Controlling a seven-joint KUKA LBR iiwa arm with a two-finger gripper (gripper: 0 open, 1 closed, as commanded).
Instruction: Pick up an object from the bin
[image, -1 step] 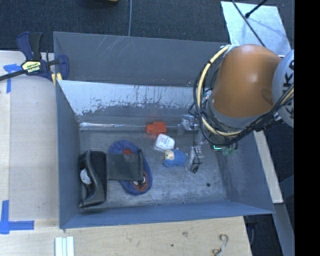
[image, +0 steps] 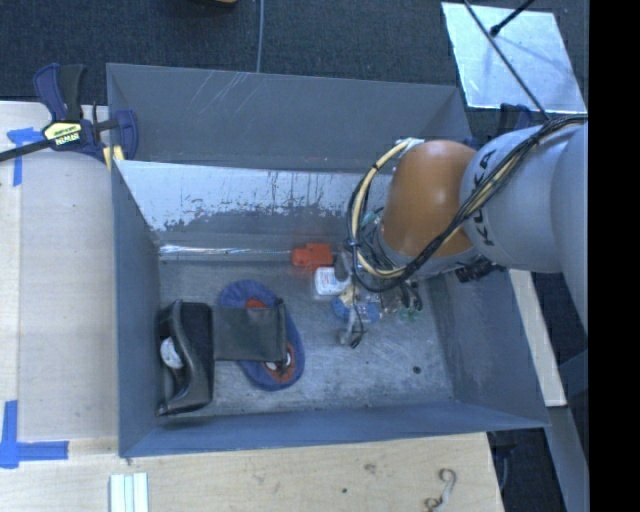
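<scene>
Small white-and-blue packet (image: 325, 282), on the scuffed grey metal bin (image: 300, 130) floor just left of the gripper (image: 350, 335), boxy orange block (image: 312, 256) beyond it by the back wall, round blue disc (image: 262, 340) further left, bare speckled floor in front, open or closed cannot be told.

gripper (image: 350, 330) low in the bin (image: 250, 130) — beside a small white-blue thing (image: 327, 282).

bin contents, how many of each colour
black: 2, boxy case, flat square
blue: 1, round disc
orange: 1, small block
white and blue: 1, small piece by the tool
total: 5 clearly told apart
</scene>
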